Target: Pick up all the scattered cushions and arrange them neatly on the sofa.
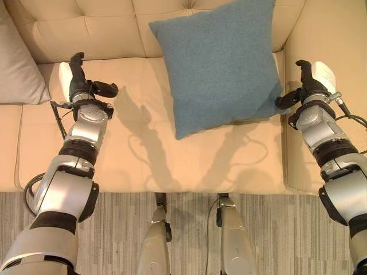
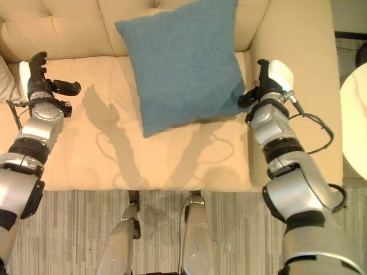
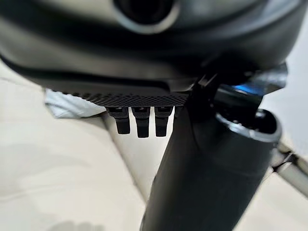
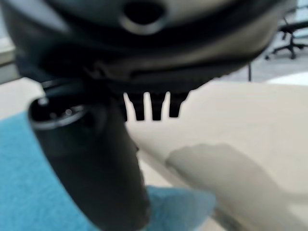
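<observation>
While both arms reach forward over the seat of the cream sofa (image 1: pixel 143 166), a blue cushion (image 1: pixel 221 63) leans against the tufted backrest, turned a little so that one corner points down toward the seat. It stands on the right part of the sofa, close to the right armrest (image 1: pixel 321 34).

A second cushion, grey (image 1: pixel 17 63), rests at the left edge of the head view, also against the backrest, well apart from the blue one.

The left hand (image 1: pixel 80 83) is above the left part of the seat, near the grey cushion but not touching it. Its fingers (image 3: pixel 137 122) are straight and point toward the backrest, the thumb stands out to the side, and it holds nothing.

The right hand (image 2: pixel 266 83) is between the blue cushion and the right armrest. Its fingers (image 4: pixel 154 108) are also straight and raised. The thumb points toward the lower right corner of the blue cushion and is just beside it; I cannot tell if it really touches the fabric. The hand does not close around anything.

In front of the sofa lies a striped grey carpet (image 1: pixel 275 229). At the right edge of the right eye view a pale round worktop (image 2: pixel 355 114) is partly seen.
</observation>
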